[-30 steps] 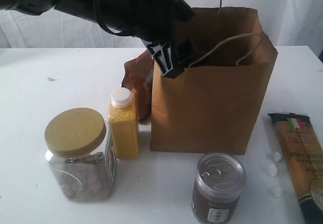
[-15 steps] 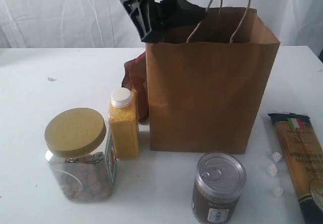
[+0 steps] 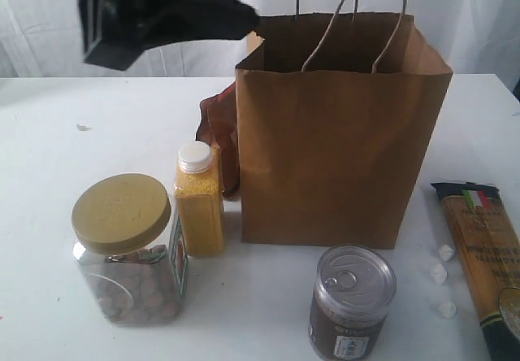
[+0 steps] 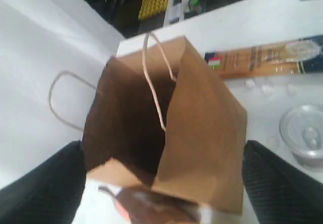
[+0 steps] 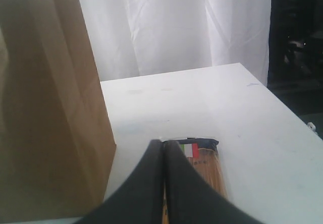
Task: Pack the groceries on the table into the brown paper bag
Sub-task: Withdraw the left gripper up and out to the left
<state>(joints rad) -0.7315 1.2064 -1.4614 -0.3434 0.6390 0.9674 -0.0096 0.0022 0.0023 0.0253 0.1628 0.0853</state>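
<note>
The brown paper bag [image 3: 341,133] stands upright in the middle of the table [image 3: 49,174], mouth open and both handles up. My left gripper [image 3: 175,15] hovers above and left of the bag, open and holding nothing; in the left wrist view [image 4: 161,183] its fingers [image 4: 40,188] frame the bag's dark opening [image 4: 131,128]. Groceries on the table: a yellow-lidded jar [image 3: 126,247], a yellow-grain bottle [image 3: 199,198], a pull-tab can [image 3: 351,300], a brown pouch [image 3: 218,125] behind the bag's left side, and a spaghetti packet [image 3: 483,255]. My right gripper [image 5: 164,148] is shut and empty, held level above the table, with the spaghetti packet [image 5: 204,158] ahead of it.
Three small white bits [image 3: 439,273] lie between the can and the spaghetti packet. A white curtain [image 3: 49,28] hangs behind the table. In the right wrist view the bag [image 5: 50,108] stands close beside the gripper, and the table edge [image 5: 282,108] runs near it.
My left gripper has lifted out of the bag's mouth and swung up and to the left. The bag has straightened and its handles now stand up.
</note>
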